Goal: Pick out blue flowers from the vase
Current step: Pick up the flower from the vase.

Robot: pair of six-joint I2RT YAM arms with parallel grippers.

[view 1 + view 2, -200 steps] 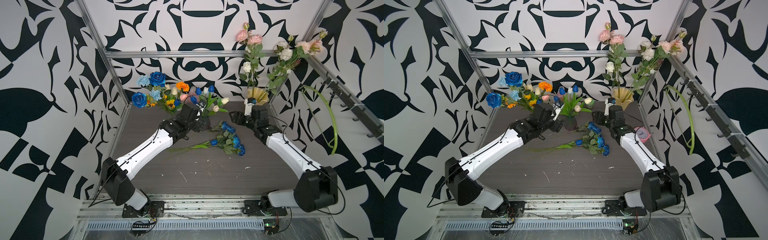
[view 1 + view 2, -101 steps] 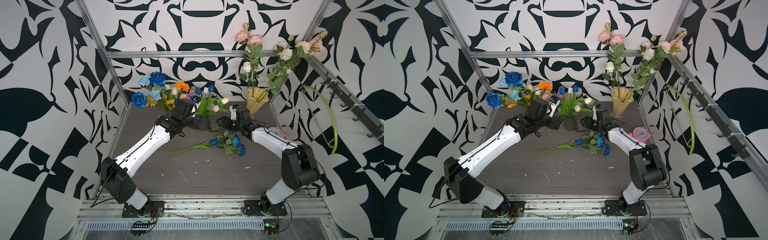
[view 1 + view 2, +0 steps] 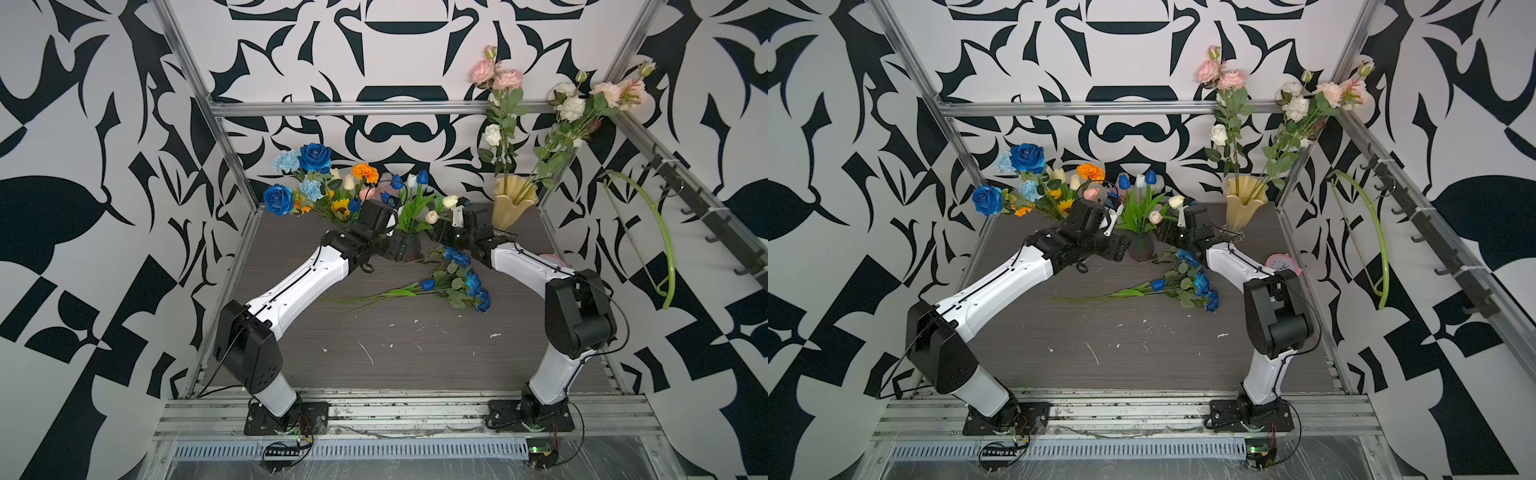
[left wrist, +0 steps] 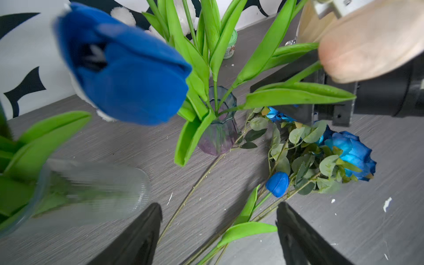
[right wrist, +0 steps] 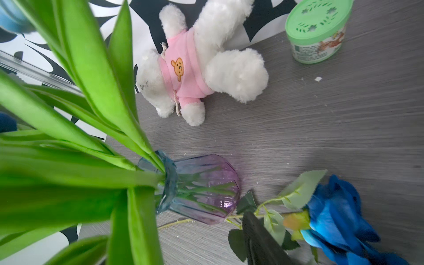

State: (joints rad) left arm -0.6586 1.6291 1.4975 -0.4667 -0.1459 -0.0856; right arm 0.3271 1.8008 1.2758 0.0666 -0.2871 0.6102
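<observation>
At the back middle of the table (image 3: pixel 374 353), the purple vase (image 3: pixel 411 248) stands upright with your two grippers on either side of it. Your left gripper (image 4: pixel 218 206) hangs just left of the vase. Its fingers (image 4: pixel 142 234) are spread wide with nothing between them, and only stems lying on the table pass under the gap. Your right gripper (image 3: pixel 436 232) sits just right of the vase, in among the green leaves (image 5: pixel 98 75). Its wrist view shows a single finger (image 5: pixel 259 238) near a rose's leaves, so you cannot tell whether it is open or clamped on anything.

You have blue flowers in three places. Two vase tulips (image 3: pixel 1150 176) stand in the purple vase above white and cream ones. A loose bunch lies flat on the table just in front of the vase. It has several loose roses (image 3: pixel 473 283) and one loose tulip (image 3: pixel 427 284), with stems running toward the left arm's side. In the back left corner, a second bouquet holds two corner roses (image 3: pixel 315 158) and pale carnations (image 3: pixel 286 161), mixed with a marigold (image 3: pixel 365 171) and a sunflower (image 3: pixel 340 206).

A yellow vase (image 3: pixel 513 203) at back right holds pink and white roses. A plush bear (image 5: pixel 195 66) and a green tub (image 5: pixel 319 29) lie behind the purple vase.
</observation>
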